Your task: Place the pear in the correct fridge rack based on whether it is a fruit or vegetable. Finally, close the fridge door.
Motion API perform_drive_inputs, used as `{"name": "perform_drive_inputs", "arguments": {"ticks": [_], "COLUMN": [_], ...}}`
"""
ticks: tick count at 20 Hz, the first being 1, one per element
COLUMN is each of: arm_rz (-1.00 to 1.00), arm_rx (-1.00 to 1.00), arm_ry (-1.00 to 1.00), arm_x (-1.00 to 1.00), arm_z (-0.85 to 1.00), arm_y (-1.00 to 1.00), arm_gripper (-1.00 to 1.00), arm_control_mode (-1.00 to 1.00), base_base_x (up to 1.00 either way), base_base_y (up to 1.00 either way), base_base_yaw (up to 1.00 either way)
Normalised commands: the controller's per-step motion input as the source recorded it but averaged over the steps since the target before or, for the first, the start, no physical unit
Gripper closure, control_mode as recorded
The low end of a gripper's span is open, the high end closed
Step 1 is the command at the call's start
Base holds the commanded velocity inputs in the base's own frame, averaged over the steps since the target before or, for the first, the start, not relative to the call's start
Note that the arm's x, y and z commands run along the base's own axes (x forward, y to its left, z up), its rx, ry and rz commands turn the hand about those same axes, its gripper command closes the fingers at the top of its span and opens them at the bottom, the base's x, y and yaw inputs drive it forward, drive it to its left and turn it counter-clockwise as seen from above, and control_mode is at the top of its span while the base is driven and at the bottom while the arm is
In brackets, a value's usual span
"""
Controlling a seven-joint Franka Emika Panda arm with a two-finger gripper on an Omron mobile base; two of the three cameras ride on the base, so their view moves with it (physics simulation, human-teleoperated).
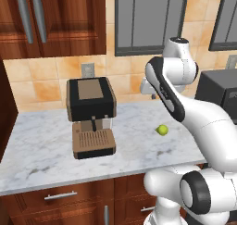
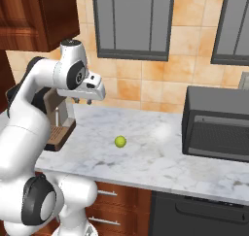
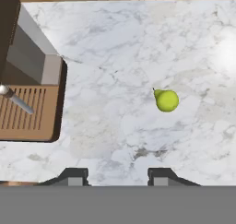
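- Coffee machine (image 1: 91, 117) standing on the marble counter (image 1: 41, 150), back near the tiled wall (image 1: 41, 78), brown drip tray (image 3: 25, 112) facing forward.
- Wall outlet (image 1: 87, 70) just above the coffee machine.
- Dark microwave (image 2: 219, 128) sitting at the counter's right end.
- Brown wooden cabinets (image 1: 55, 20) overhead; drawers (image 1: 65, 196) with pale handles below.
- Grey-framed window (image 2: 133, 21) behind.

Kitchen, marble counter (image 1: 41, 154), coffee machine (image 1: 90, 115), microwave (image 2: 216, 123), wooden cabinets (image 1: 55, 20)

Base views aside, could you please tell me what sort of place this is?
A rendered home kitchen, most likely: a marble counter under wooden cabinets, a coffee machine against the tiled wall, and a microwave, with a pear lying on the counter.
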Motion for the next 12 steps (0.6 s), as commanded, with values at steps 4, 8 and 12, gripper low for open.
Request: {"name": "perform_drive_inputs", "arguments": {"ticks": [4, 8, 12], "arm_rz": [-0.02, -0.03, -0.03], "arm_rx": [0.00, 0.00, 0.00], "arm_ry": [0.00, 0.00, 0.00], "arm_x": [-0.15, -0.05, 0.04], "arm_z": [-0.08, -0.26, -0.34], "arm_y": [-0.12, -0.20, -0.23], "arm_gripper": [-1.00, -1.00, -1.00], "arm_control_mode": [-1.00, -1.00, -1.00], "base_base_x": [0.00, 0.00, 0.00], "base_base_y": [0.00, 0.00, 0.00], "base_base_yaw": [0.00, 0.00, 0.00]}}
